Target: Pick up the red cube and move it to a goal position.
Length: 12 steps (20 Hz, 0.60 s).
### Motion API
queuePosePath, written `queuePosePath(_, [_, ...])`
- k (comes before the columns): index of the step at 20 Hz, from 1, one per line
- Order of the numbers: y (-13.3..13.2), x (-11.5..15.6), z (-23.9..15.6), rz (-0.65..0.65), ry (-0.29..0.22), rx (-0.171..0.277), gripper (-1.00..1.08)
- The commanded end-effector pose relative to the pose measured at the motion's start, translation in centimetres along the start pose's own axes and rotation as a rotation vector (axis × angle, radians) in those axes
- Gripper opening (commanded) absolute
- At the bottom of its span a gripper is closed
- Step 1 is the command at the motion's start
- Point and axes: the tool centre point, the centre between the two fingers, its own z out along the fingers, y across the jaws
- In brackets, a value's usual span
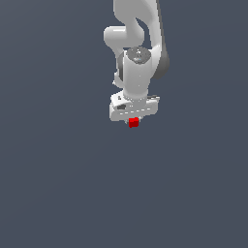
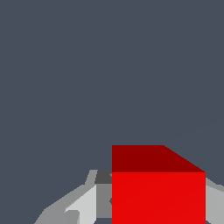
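The red cube stands at the bottom edge of the wrist view, right of centre, so close that the frame edge cuts off its lower part; one bright face and a darker face above it are all that show. Grey and white gripper fingers flank it on one side, and a paler sliver of finger appears at its other side, both also cropped by the frame. The cube sits between them, seemingly pinched, though the contact surfaces themselves are hidden behind the cube.

In the exterior view the Panda arm comes down from the top edge, its upper links cut off. The white gripper points downward, and the red cube shows as a small red block just under the hand, much narrower than the hand itself. The fingers are too small to make out there. The jaws stand narrow, closed on the cube.

The plain dark grey-blue background gives no visible edge or shadow, so whether the cube is resting on it or lifted cannot be told.
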Motion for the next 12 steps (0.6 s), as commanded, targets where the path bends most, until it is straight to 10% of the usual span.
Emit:
queuePosePath(1, [-1.0,0.0,-1.8,0.001,-0.001,0.0,-1.0])
queuePosePath(12, [-3.1,0.1,-5.2,0.001,0.0,0.0,-1.0])
